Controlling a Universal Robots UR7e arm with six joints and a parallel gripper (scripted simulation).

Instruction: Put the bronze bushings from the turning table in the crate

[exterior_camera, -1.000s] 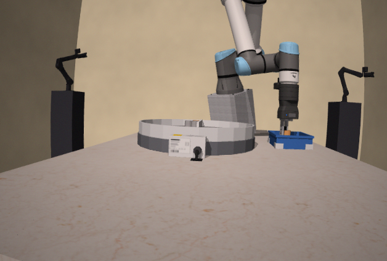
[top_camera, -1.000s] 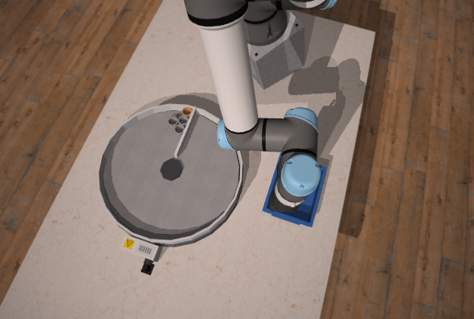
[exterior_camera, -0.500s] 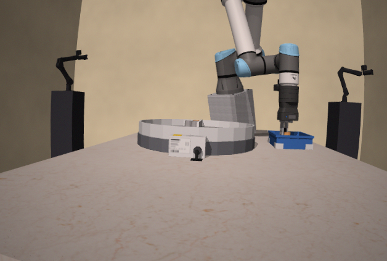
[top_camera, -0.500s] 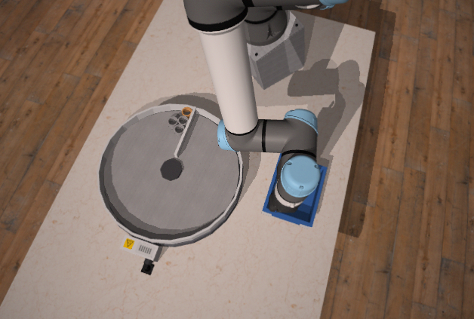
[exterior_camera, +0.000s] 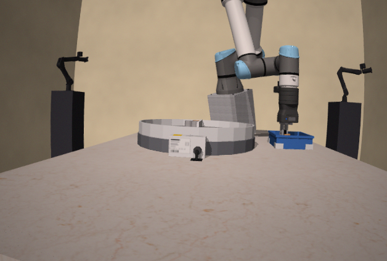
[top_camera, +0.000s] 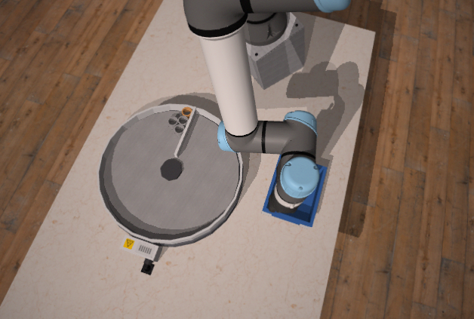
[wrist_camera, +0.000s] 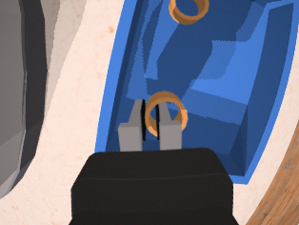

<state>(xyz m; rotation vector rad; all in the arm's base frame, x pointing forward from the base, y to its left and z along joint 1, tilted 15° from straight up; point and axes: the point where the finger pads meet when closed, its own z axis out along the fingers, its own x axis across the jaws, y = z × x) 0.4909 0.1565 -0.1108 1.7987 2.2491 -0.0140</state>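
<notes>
The worktop (exterior_camera: 93, 204), pale and marbled, spreads below the hand and carries everything. The UR7e arm (top_camera: 229, 74) rises from a grey pedestal (exterior_camera: 219, 107) behind the hand and bends over so that the wrist points straight down.

Off to one side of the hand, well apart from it, lies the round grey turning table (top_camera: 133, 177) with a raised rim and a straight divider bar (top_camera: 186, 131) running from its hub to the rim. Against that bar, near the rim, sit four steel bushings (top_camera: 177, 123) clustered together, with one bronze bushing (top_camera: 186, 110) just beside them at the rim.

Directly beneath the hand stands the blue crate (wrist_camera: 127, 58). The hand (wrist_camera: 150, 129) reaches down inside it, below the rim in the exterior view. Its fingers are closed narrowly on the wall of a held bronze bushing (wrist_camera: 173, 105), one finger inside the ring and one outside. Whether this bushing touches the crate floor cannot be told.

Ahead of the hand, at the far end of the crate floor, a second bronze bushing (wrist_camera: 189, 2) lies free.
</notes>
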